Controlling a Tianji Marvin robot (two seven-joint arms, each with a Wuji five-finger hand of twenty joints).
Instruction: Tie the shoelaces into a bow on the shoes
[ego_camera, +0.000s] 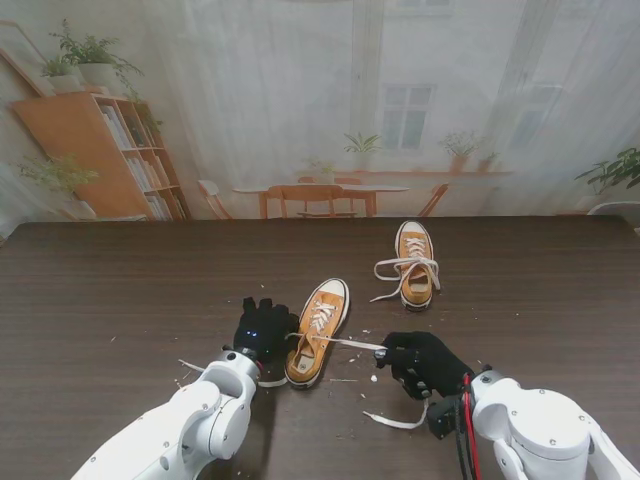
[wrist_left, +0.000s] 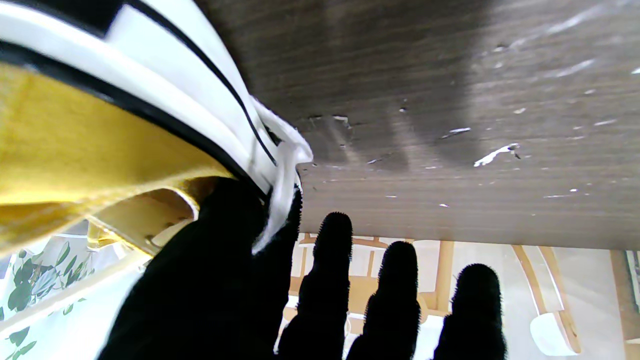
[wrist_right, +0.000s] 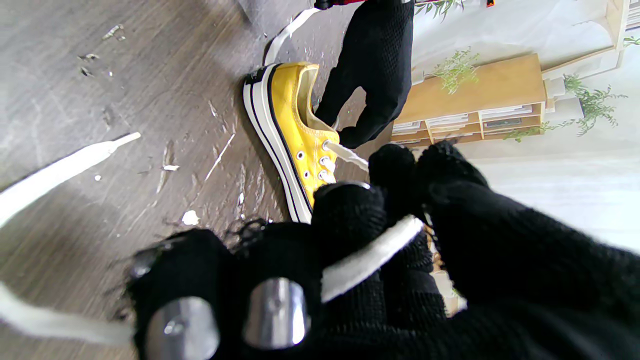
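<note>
A yellow sneaker (ego_camera: 318, 333) with a white sole lies in the middle of the dark table, toe pointing away from me. My left hand (ego_camera: 262, 330) rests against its left side near the heel. In the left wrist view, thumb and forefinger touch a white lace (wrist_left: 282, 195) beside the sole (wrist_left: 150, 85), and the other fingers (wrist_left: 395, 300) stay straight. My right hand (ego_camera: 425, 362) sits to the shoe's right, shut on the other lace (ego_camera: 360, 344), which runs taut from the eyelets. That lace (wrist_right: 370, 260) crosses between the curled fingers, and its tail (ego_camera: 400, 422) trails on the table.
A second yellow sneaker (ego_camera: 415, 263) stands farther away and to the right, its laces (ego_camera: 395, 270) tied in a bow. Small white scraps (ego_camera: 372, 378) dot the table (ego_camera: 120, 300) near the hands. A printed backdrop rises behind the far edge.
</note>
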